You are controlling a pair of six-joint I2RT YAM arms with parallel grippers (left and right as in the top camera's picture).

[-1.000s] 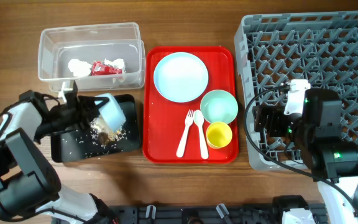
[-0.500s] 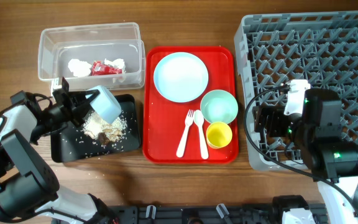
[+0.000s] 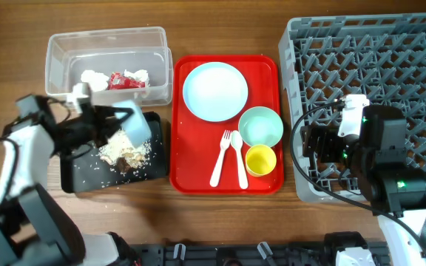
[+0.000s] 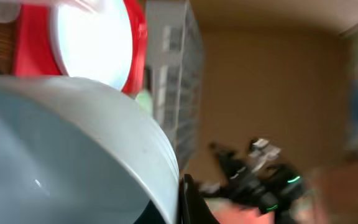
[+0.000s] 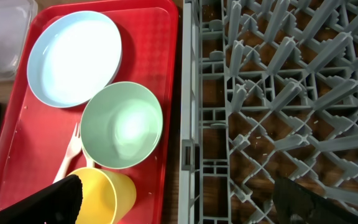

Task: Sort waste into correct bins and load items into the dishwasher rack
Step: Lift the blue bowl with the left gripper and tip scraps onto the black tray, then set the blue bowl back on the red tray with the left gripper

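Wooden table (image 3: 13,44) carries the whole layout. The dishwasher rack (image 3: 368,66), a grey peg crate, lies directly under and beyond the right claw (image 5: 176,193), whose fingers stand wide apart and empty over the rack's left side, probably parked to receive dishes. The red serving tray (image 3: 180,111) sits between the two claws. The clear tub (image 3: 58,55) lies just beyond the left claw (image 3: 117,120), and the black tray (image 3: 80,177) lies beneath it. The pale blue plate (image 3: 214,91) rests flat on the serving tray, well to the right of the left claw. The left claw grips the rim of the pale blue bowl (image 3: 135,124) and holds it tipped on edge over the black tray, evidently so that its contents fall there. The mint green bowl (image 5: 122,124) and yellow cup (image 5: 107,196) stand upright just left of the right claw, with the fork (image 3: 220,159) and spoon (image 3: 239,159) side by side further left. Food scraps (image 3: 128,154) are heaped in the black tray under the tipped bowl. The red wrapper (image 3: 120,80) and tissue (image 3: 92,78) lie together in the clear tub, keeping dry waste apart from food. The wrapper bears white print too small to read; no other writing shows.
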